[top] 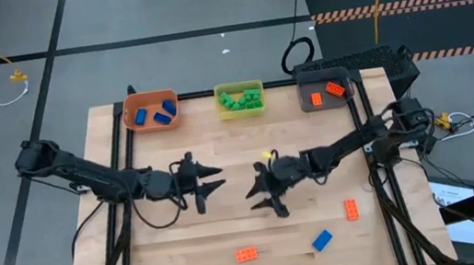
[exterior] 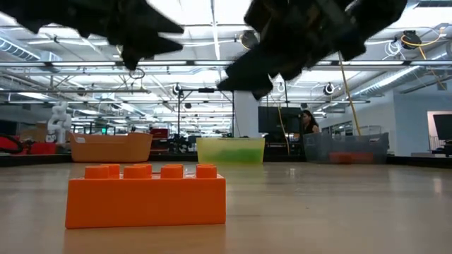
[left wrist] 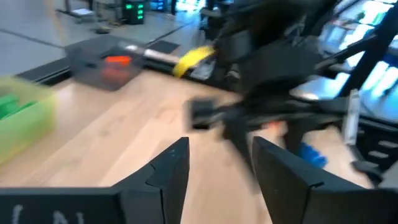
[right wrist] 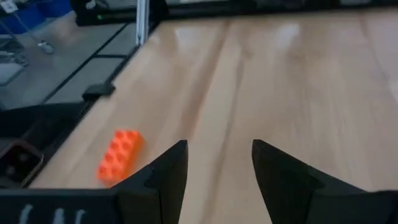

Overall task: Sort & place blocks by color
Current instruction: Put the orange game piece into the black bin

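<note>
1. My left gripper (top: 209, 178) hovered over the middle of the worktop (top: 187, 242), its fingers (left wrist: 169, 168) spread apart with nothing between them.
2. My right gripper (top: 260, 196) hung just across from it, also over the middle, fingers (right wrist: 168, 168) parted and empty, tips towards the left gripper.
3. In the right wrist view an orange block (right wrist: 119, 155) lay flat on the wood, beside my left-hand finger and apart from it.
4. Three blocks remained loose on the near part of the worktop: an orange one (top: 246, 255) near the front edge, a blue one (top: 323, 240) a little to its right, and another orange one (top: 351, 209) further right, near the worktop's side rail.
5. In the low view the front orange block (exterior: 146, 195) sat close to the camera, studs up, with both arms dark above it.
6. Along the far edge stood three bins in a row: the orange bin (top: 149, 100) held blue blocks (top: 158, 115), the yellow bin (top: 238, 87) held green blocks (top: 240, 100), and the grey bin (top: 326, 101) held orange blocks (top: 334, 89).
7. A small yellow object (top: 267, 155) showed just behind my right gripper; I could not tell what it was.
8. In the low view a person (exterior: 308, 123) stood in the room beyond the bins.
</note>
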